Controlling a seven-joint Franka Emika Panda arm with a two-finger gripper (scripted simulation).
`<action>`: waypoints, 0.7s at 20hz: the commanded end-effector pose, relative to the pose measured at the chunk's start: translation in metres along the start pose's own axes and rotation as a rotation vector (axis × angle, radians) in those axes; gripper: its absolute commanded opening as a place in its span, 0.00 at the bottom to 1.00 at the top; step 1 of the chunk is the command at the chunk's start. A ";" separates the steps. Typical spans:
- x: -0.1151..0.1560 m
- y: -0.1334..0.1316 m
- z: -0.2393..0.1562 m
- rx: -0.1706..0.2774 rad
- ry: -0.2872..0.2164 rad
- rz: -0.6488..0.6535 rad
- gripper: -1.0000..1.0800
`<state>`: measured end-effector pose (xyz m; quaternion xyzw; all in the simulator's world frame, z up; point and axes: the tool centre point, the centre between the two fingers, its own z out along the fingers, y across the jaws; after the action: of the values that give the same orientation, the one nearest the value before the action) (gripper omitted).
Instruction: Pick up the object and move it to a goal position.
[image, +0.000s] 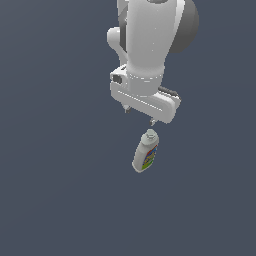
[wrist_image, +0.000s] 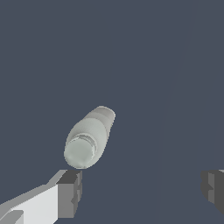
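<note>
One gripper (wrist_image: 140, 188), jaws spread wide and holding nothing: in the wrist view one dark pad (wrist_image: 70, 192) sits at one edge, the other (wrist_image: 214, 188) at the far edge, big bare gap between. Gap looks much wider than the target, so plenty of clearance

Just past the pads: the bottle (wrist_image: 89, 138), white, seen cap-first from the wrist. It's close to one finger, not centred in the gap, not touched by either pad. The exterior view shows the bottle (image: 145, 152) just below the gripper (image: 140, 116), cap end toward the hand and slightly tilted; can't tell if it's standing or lying. Coloured label on its body, text too small to read

Beyond that only flat dark grey floor (image: 50, 200). No goal marker visible in either view

Handling, my read:
- small plastic bottle, likely light and fairly stiff; moderate squeeze should do
- smooth rounded wall and glossy label, probably slippery, could roll or twist out if pinched off-axis
- cap is narrow and tapered, poor hold
- best grip: mid-body across the label, pads on opposite sides, square to the long axis
- needs a sideways shift first to centre it between the fingers, else the near pad knocks it
</note>
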<state>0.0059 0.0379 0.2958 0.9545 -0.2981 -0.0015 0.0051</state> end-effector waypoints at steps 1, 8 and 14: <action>0.002 -0.007 0.002 0.001 0.000 0.059 0.96; 0.007 -0.028 0.007 0.005 0.000 0.220 0.96; 0.010 -0.042 0.011 0.008 -0.001 0.333 0.96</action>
<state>0.0352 0.0649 0.2853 0.8981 -0.4399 -0.0002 0.0016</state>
